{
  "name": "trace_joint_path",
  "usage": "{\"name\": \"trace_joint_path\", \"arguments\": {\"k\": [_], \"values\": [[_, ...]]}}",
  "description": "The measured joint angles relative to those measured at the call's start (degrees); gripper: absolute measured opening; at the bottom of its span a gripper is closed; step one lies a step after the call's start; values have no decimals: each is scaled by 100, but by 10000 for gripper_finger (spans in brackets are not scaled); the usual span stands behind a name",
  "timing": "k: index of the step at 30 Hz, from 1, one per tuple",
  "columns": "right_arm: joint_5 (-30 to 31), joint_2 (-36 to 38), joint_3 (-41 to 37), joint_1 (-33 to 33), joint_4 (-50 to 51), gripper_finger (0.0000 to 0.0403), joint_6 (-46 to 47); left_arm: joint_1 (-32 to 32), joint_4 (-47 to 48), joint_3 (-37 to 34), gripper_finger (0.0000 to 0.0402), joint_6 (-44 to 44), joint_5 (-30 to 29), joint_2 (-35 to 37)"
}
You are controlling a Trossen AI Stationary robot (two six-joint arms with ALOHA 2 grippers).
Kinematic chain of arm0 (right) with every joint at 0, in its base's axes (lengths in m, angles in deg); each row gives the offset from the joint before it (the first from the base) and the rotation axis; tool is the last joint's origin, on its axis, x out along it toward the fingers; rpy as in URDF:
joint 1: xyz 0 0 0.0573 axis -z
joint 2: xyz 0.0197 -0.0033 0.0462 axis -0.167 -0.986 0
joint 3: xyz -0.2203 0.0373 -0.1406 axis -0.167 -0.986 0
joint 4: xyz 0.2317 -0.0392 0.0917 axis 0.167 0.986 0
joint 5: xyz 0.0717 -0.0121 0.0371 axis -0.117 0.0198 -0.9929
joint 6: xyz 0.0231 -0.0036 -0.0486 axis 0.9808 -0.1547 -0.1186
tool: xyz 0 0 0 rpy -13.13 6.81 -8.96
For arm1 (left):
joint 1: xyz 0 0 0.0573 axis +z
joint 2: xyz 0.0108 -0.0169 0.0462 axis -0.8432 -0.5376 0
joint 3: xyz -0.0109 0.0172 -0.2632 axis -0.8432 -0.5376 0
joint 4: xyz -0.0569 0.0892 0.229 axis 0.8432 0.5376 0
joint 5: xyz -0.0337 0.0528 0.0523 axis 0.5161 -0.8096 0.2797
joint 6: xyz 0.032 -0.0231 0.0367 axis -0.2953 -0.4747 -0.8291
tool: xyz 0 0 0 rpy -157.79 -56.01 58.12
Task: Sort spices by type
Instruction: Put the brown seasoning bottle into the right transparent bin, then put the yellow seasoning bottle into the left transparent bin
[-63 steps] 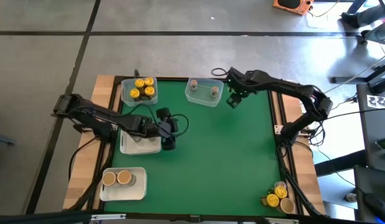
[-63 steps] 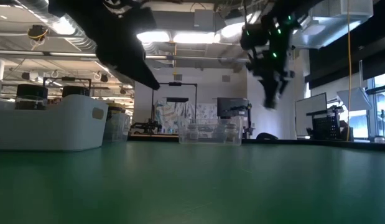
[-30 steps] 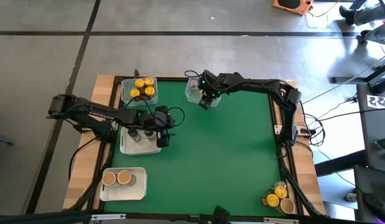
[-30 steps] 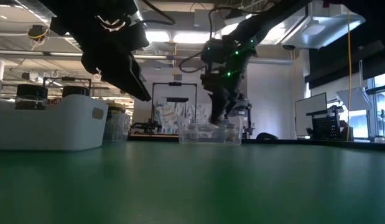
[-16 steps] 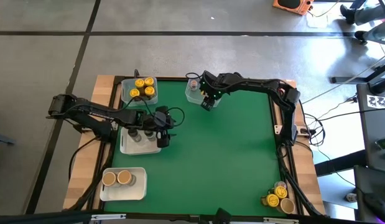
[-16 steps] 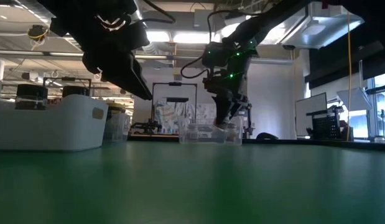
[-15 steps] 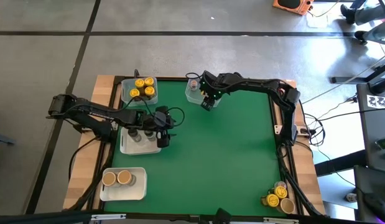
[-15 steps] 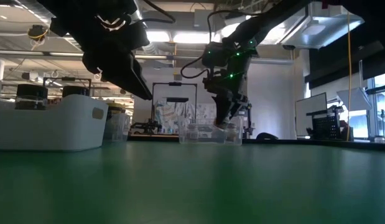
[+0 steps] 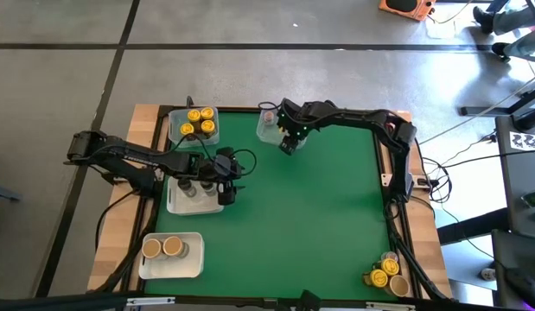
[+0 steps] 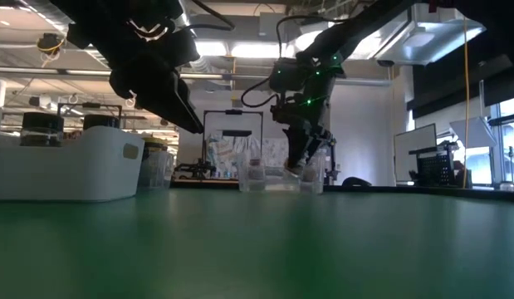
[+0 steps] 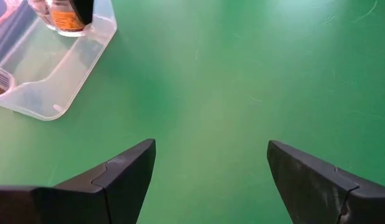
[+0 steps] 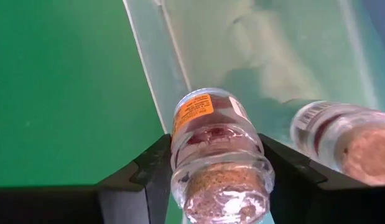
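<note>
High view: your right gripper (image 9: 287, 143) sits at the near edge of the clear tub (image 9: 269, 131) at the table's far side, as it did half a second ago; two seconds back it hung to the right of that tub. The tub still sits upright in the same place. Your left gripper (image 9: 225, 188) waits over the edge of the white tray (image 9: 191, 206), unmoved. Yellow-lidded jars (image 9: 195, 123) fill the other far tub, tan-lidded jars (image 9: 162, 248) the near tray.

Low view: the right gripper (image 10: 303, 163) dips at the tub (image 10: 277, 177), whose outline has not changed since the last frame.

Left wrist view: the left fingers (image 11: 120, 176) stand wide apart over bare green mat, holding nothing; the other views hide this.

Right wrist view: only here do you see the right jaws pinching a jar (image 12: 216, 143) with a grey-pink lid, at the tub wall (image 12: 156, 74). A second jar (image 12: 345, 134) lies inside.
</note>
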State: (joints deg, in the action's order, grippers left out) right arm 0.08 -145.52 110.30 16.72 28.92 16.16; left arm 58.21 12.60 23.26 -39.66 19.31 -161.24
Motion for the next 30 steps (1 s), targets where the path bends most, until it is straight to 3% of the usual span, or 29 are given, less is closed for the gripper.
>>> {"name": "trace_joint_path", "arguments": {"k": [17, 30], "values": [[103, -39, -28, -7, 140, 202, -173, 0, -39, 0, 308, -9, 2, -2], [176, -1, -14, -4, 394, 327, -181, 0, -50, 0, 308, 189, 1, -2]]}}
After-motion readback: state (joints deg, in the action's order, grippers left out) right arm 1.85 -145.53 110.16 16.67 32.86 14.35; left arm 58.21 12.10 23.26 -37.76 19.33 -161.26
